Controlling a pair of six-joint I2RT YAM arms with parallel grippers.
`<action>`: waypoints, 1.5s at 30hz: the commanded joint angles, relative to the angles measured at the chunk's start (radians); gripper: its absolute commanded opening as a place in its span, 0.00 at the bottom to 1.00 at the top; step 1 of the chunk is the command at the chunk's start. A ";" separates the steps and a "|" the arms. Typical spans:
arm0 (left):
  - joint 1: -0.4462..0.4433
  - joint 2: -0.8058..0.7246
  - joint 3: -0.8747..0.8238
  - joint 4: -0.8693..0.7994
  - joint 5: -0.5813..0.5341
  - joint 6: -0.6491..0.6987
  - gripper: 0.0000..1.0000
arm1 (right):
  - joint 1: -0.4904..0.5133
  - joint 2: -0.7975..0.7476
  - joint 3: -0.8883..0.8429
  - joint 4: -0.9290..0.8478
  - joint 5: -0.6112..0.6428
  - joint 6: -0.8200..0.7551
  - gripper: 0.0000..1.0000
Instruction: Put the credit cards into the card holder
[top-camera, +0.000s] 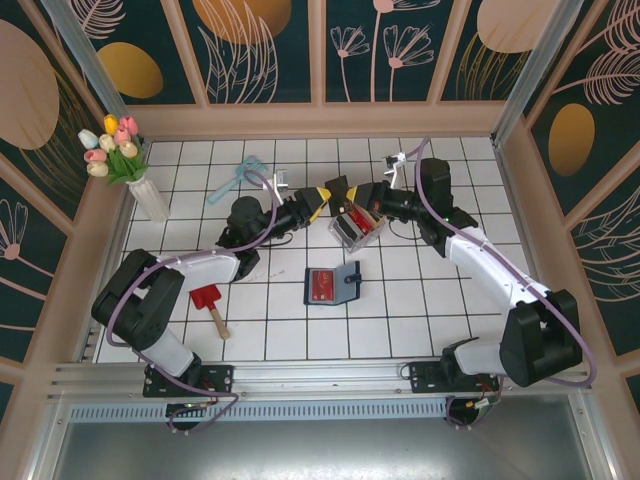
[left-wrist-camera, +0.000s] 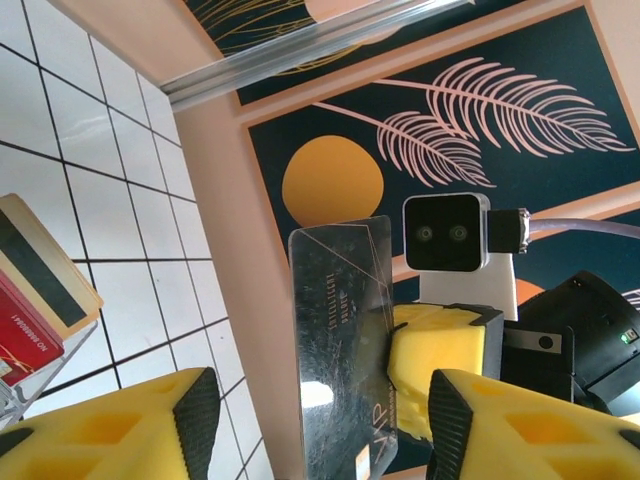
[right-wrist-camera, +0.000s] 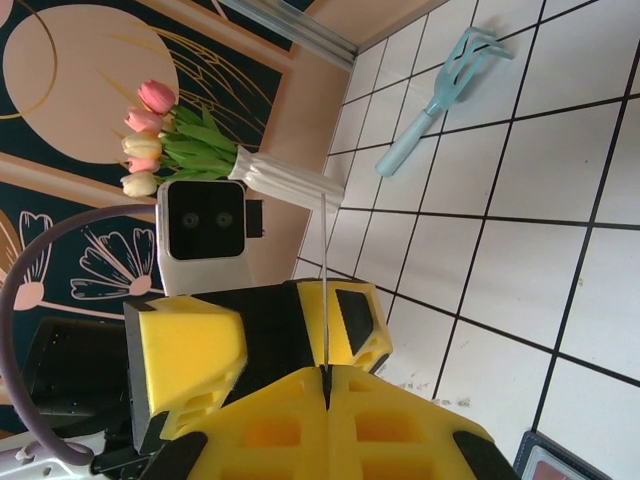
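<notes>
Over the middle of the tiled table, two grippers tip to tip, both clear of the tiles. On the right gripper, fingers pressed together, pinching a dark card by one edge; upright and glossy in the left wrist view, edge-on as a thin line in the right wrist view. On the left gripper, fingers spread, one on each side of that dark card, with a gap on both sides, so not clamped on it. Just beside the grippers, on the near right in the top view, a clear rack standing on the tiles, with a tan card and a red card leaning in its slots. Nearer the bases and apart from both grippers, the wallet, lying open and flat, snap tab toward the right, with a second red card on its left half; slotted in or merely lying there, cannot tell. Left of the wallet, a red spatula with a wooden handle, flat on the tiles. Toward the far left, a teal fork, also flat, and beyond it in the corner a white vase of tulips.
</notes>
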 joint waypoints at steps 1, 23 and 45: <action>-0.004 -0.011 0.007 0.030 -0.001 0.010 0.56 | -0.005 -0.010 -0.021 0.069 -0.024 0.029 0.00; -0.002 -0.023 -0.072 0.080 0.012 -0.024 0.02 | -0.003 -0.008 -0.043 -0.091 0.078 -0.050 0.18; -0.023 -0.217 -0.275 -0.527 -0.046 0.200 0.00 | 0.396 0.133 -0.103 -0.441 0.631 -0.095 0.18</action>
